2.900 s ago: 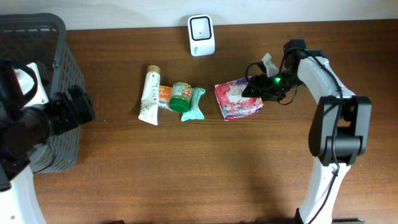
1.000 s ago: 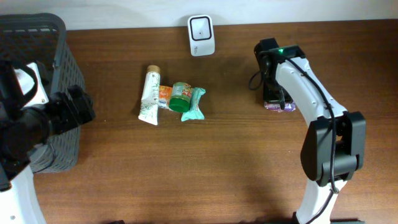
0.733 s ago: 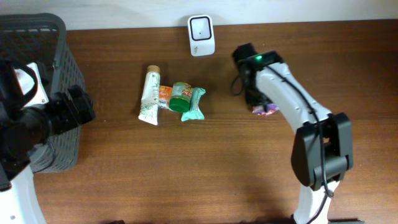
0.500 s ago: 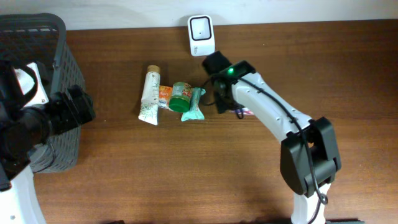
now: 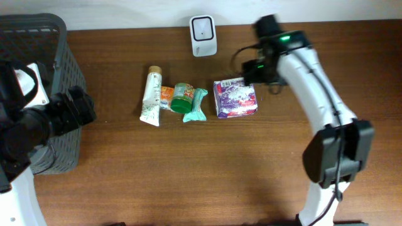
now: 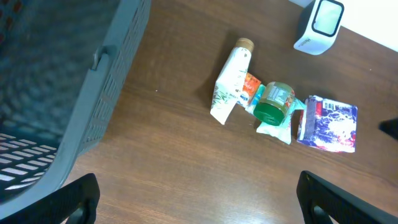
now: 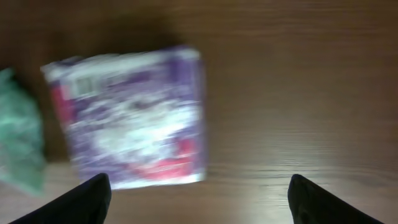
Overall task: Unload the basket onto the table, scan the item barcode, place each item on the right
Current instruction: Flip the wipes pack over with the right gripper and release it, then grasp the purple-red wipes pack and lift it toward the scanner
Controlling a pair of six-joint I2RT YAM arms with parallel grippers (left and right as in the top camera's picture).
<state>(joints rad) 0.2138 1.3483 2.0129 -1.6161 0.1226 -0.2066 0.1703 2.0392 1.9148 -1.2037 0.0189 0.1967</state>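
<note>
Wooden table [image 5: 188,176], purple pack [image 5: 235,99] lying flat just beside right hand [image 7: 200,205], fingers spread wide, clear of it.

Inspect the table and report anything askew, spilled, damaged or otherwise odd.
Nothing looks spilled or damaged. The only untidy spot is the middle cluster: the green-lidded jar seems to lie on its side, crowded between the white tube and the teal packet. The purple packet lies flat beside them, slightly skewed.
</note>
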